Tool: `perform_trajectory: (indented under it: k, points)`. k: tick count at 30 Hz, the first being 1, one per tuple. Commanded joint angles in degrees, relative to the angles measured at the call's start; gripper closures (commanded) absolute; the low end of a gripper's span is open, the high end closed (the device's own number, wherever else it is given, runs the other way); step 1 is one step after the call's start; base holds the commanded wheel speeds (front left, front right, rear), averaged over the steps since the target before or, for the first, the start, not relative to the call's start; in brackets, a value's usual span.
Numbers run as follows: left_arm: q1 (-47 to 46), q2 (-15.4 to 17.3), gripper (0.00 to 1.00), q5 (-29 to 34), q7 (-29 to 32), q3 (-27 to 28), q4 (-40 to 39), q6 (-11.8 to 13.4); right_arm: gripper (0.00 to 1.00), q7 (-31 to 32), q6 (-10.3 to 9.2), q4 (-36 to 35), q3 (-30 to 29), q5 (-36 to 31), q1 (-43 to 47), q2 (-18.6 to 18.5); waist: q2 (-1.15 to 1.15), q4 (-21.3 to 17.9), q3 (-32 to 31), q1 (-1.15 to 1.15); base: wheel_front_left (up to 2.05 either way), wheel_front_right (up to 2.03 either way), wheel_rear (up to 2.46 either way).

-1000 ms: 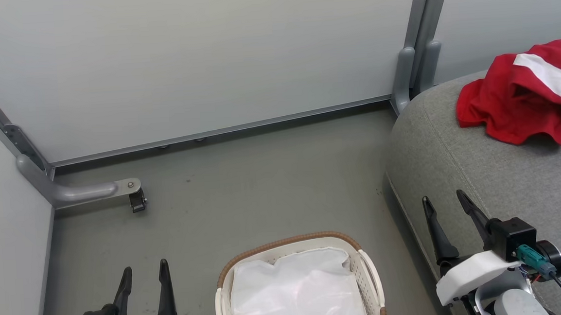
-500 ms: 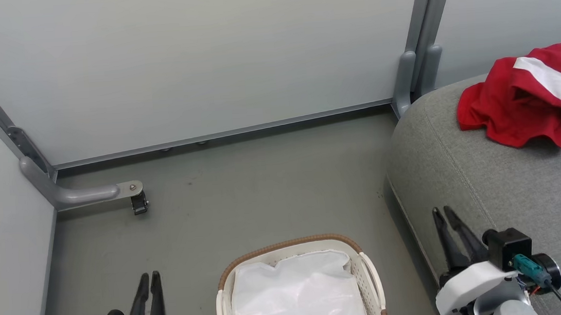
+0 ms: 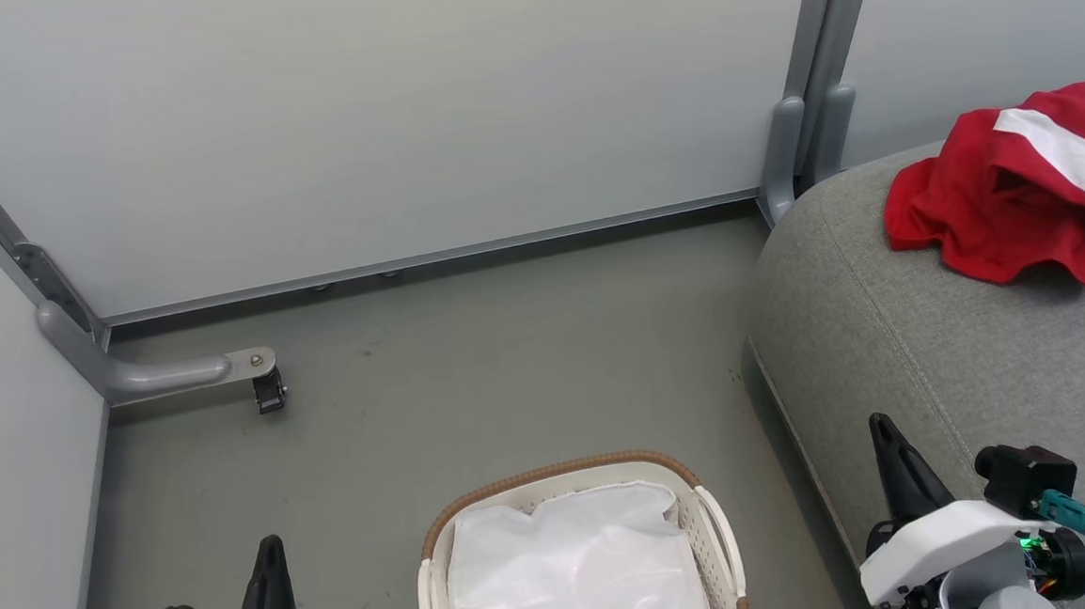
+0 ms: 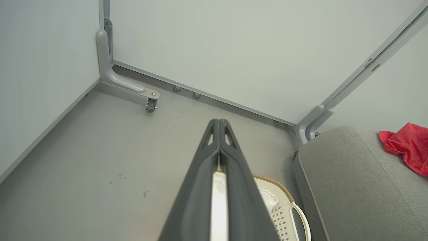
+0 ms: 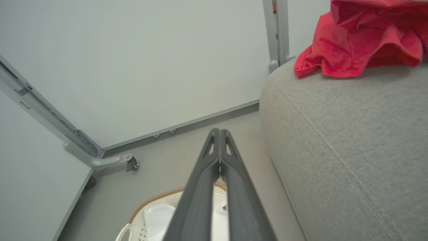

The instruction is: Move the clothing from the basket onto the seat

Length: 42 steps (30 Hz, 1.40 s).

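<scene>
**Both tools closed and empty, red clothing on the seat**

My left tool (image 3: pixel 271 558) sat low at the left of the head view. Its two long dark fingers were pressed together and held nothing. The left wrist view confirmed it: the fingertips (image 4: pixel 219 125) met, with a thin slit further down the fingers, and they hung above the grey floor (image 3: pixel 507 344) without touching anything. My right tool (image 3: pixel 889 448) was in the same state at the lower right, closed on itself and empty, just in front of the seat's rounded front edge. From the head view I could not tell whether it brushed the upholstery.

The bright red soft-fabric clothing (image 3: pixel 989 207) lay crumpled on the large grey woven-fabric upholstered seat (image 3: pixel 979 353), toward its far end and well away from both tools. The small oval white perforated plastic basket (image 3: pixel 553 470) with its brown woven rim stood on the floor between the tools, and I could see the white liner cloth (image 3: pixel 577 566) inside it.

The head view showed me the white panel running across the clothing. In the left wrist view I got a red corner (image 4: pixel 406 147) at the right edge, plus one basket handle (image 4: pixel 301 217). The right wrist view brought the seat's stitched seam (image 5: pixel 334 154) up close, with the clothing's folds (image 5: pixel 351 47) above it. A grey metal bracket with a small castor (image 3: pixel 184 372) stood at the foot of the pale wall panels (image 3: pixel 399 115).
</scene>
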Motion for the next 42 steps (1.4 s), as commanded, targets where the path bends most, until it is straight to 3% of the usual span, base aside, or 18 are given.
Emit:
perform_trajectory:
  k: [1,42]
  points:
    - [-1.9,0.1,1.0,-2.5,0.6,0.6,-1.1,-0.3,1.0,0.6,-0.01,-1.1,-0.5,2.7,-1.2,-0.2,0.01,0.0,0.0,0.0,0.0,0.0,0.0]
    - [-6.2,0.2,1.0,-32.0,9.2,4.9,-3.1,-1.1,1.0,9.1,-0.03,-2.9,-4.5,35.7,-2.2,-0.4,0.05,0.1,0.6,0.0,0.0,0.0,0.0]
